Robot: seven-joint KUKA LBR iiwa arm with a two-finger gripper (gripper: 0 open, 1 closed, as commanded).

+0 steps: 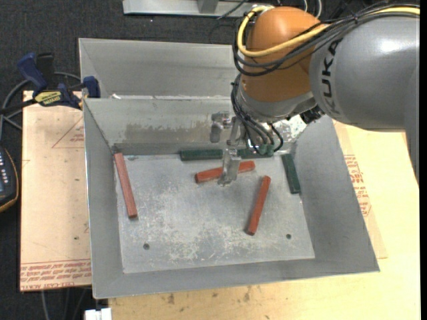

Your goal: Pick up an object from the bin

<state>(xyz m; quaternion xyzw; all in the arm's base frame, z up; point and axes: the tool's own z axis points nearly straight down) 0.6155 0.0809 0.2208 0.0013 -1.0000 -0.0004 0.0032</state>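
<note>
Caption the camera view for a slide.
Gripper down at a short red stick in the grey bin's middle; longer red sticks and dark green sticks lie around it.

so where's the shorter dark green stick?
In the camera view, the shorter dark green stick lies on the right side of the bin, at the foot of its right wall. It sits just right of the diagonal red stick, without touching it.
</note>
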